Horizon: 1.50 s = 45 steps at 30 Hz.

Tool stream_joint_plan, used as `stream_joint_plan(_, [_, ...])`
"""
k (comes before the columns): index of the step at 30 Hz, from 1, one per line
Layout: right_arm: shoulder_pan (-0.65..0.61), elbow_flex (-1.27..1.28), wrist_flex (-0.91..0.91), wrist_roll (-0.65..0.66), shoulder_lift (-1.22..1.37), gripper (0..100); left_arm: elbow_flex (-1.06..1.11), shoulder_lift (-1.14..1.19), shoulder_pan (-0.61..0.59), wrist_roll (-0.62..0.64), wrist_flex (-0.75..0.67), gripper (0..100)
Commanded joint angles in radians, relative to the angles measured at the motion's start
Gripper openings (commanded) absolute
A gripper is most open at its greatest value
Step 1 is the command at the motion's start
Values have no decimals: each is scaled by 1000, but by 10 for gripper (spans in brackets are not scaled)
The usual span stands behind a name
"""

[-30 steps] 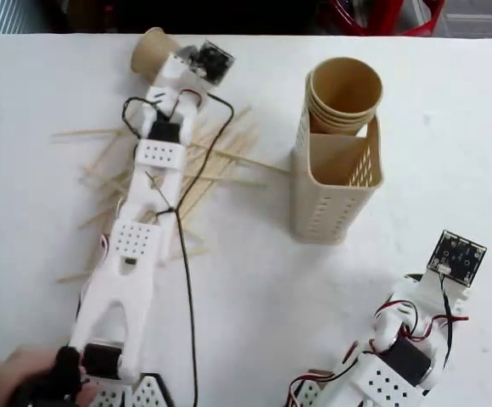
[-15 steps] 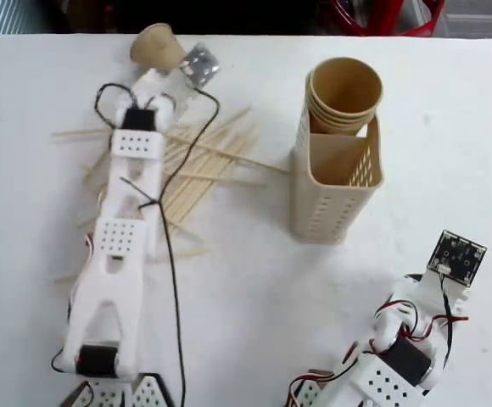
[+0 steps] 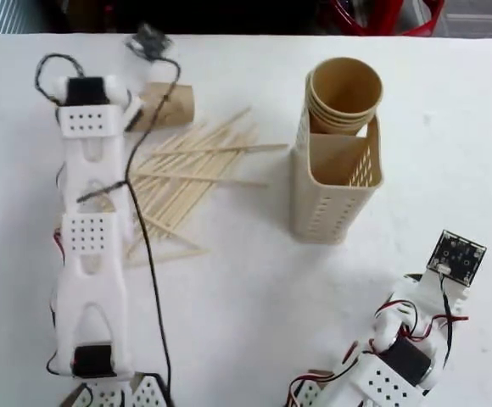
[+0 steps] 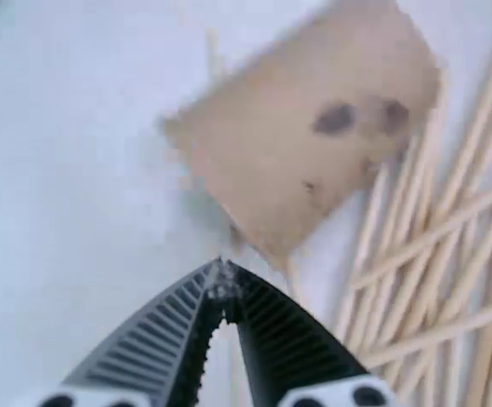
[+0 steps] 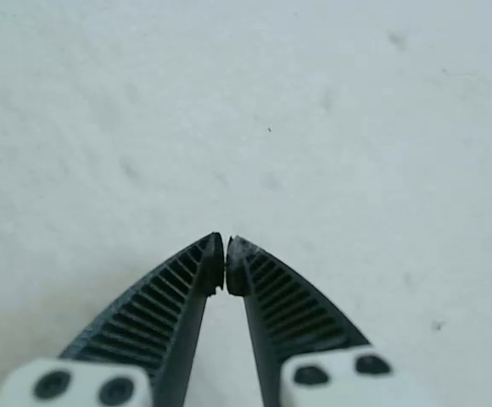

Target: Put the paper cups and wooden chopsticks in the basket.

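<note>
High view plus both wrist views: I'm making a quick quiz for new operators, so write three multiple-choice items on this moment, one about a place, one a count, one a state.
1. Where is the stack of paper cups?
A) on the floor
B) in a person's hand
C) in one end compartment of the basket

2. How many paper cups lie loose by the chopsticks?
A) one
B) none
C) three

3. How is the left gripper?
A) wide open
B) shut on nothing
C) shut on a chopstick

Answers: C, the stack stands inside the basket. A, a single loose cup lies on its side at the edge of the pile. B, its tips meet with nothing between them, short of that cup.
</note>
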Motion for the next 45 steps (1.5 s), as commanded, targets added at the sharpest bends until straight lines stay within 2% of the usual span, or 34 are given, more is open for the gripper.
stream_joint_plan(1, [7,6,-10,12,7,21,-17,-174,-4,109,-138,24])
stream_joint_plan(5, [7,6,-10,12,7,21,-12,-140,-7,184,-341,24])
stream_joint_plan(7, [7,6,-10,12,7,21,-20,-124,-27,278,-367,27])
stream_joint_plan(10, [7,6,-10,12,7,21,-14,-130,-44,450,-319,116])
stream_joint_plan(12, [7,6,-10,12,7,21,-14,-130,-48,551,-239,215])
stream_joint_plan(14, [7,6,-10,12,7,21,-14,-131,-59,618,-144,264])
stream_joint_plan(18, [7,6,-10,12,7,21,-23,-140,-50,535,78,268])
stream_joint_plan(19, [7,6,-10,12,7,21,-8,-140,-45,517,89,268])
stream_joint_plan(26, [8,6,-10,12,7,21,86,-134,-82,516,80,268])
stream_joint_plan(33, [8,6,-10,12,7,21,87,-128,-8,519,71,265])
stream_joint_plan(38, [8,6,-10,12,7,21,86,-42,54,512,51,265])
stream_joint_plan(45, [8,6,-10,12,7,21,77,42,58,511,-32,264])
